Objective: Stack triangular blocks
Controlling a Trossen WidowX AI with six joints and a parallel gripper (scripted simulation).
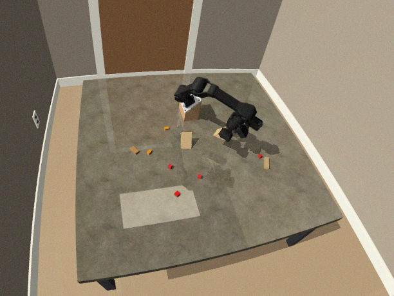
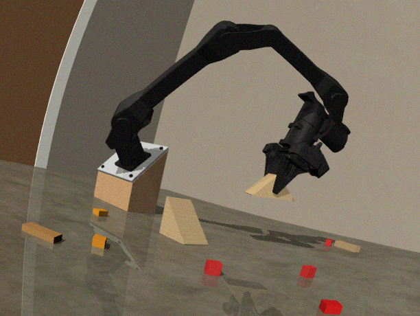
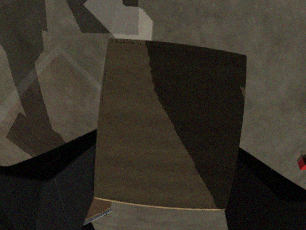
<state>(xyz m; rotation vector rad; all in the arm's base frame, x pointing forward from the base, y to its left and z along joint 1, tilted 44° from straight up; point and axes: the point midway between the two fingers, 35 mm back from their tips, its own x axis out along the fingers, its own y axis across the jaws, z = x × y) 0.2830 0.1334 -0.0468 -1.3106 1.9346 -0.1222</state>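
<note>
Tan wedge [image 2: 263,187] held aloft, second wedge [image 2: 182,221] on table

You're in a plain indoor room set up as a test bench: bare beige walls [image 1: 322,48], a brown door [image 1: 145,35] with white trim, white baseboard [image 1: 325,161], a wall outlet [image 1: 36,119], tan floor [image 1: 58,193]. One big grey table [image 1: 129,257] holds the arm's wooden stand [image 2: 117,192] and small scattered blocks.
</note>
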